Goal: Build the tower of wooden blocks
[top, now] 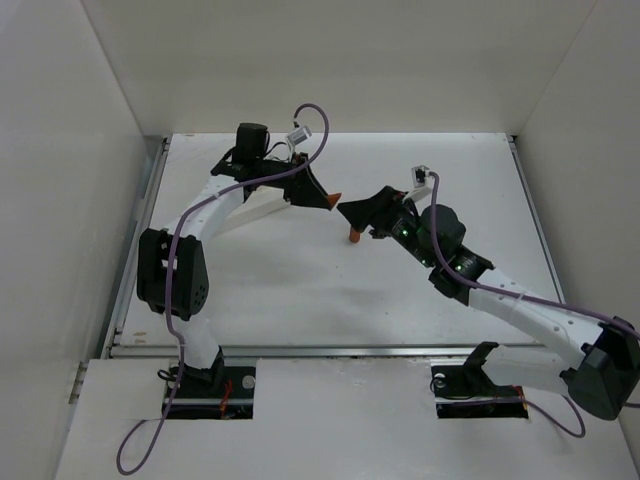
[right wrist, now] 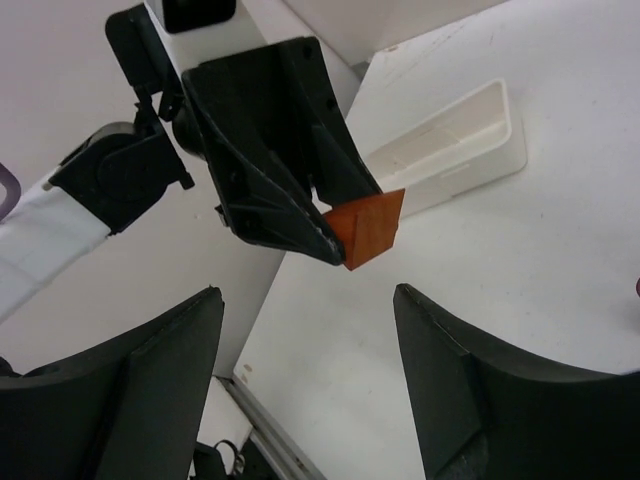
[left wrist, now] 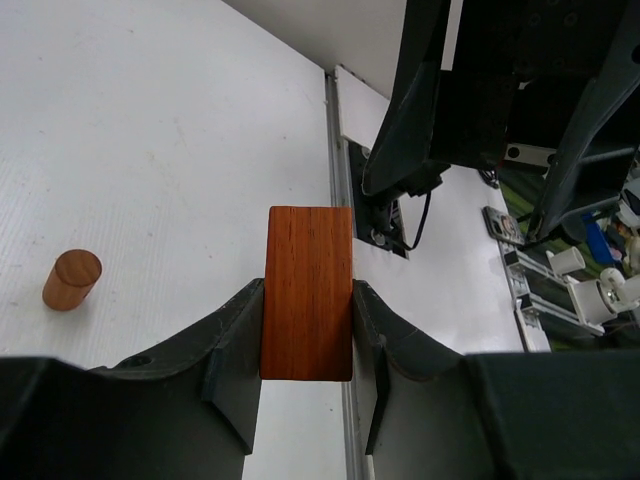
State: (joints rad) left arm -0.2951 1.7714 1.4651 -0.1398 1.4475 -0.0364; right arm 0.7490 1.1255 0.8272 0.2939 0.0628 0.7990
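Wood block [left wrist: 308,250] clamped in left gripper [left wrist: 308,312] — cylinder block [left wrist: 72,280] alone on table [left wrist: 160,140], nothing stacked; right gripper [right wrist: 308,300] spread, empty.

Bright, even light from above; faint soft shadows on the white table [top: 300,300]; near fingers [right wrist: 120,400] slightly soft-focused.

Between my left pincer [left wrist: 308,335] fingers, the block [left wrist: 310,292] — cylinder [left wrist: 71,279] on table [left wrist: 150,150] to its right, tray [right wrist: 470,130] to its left.
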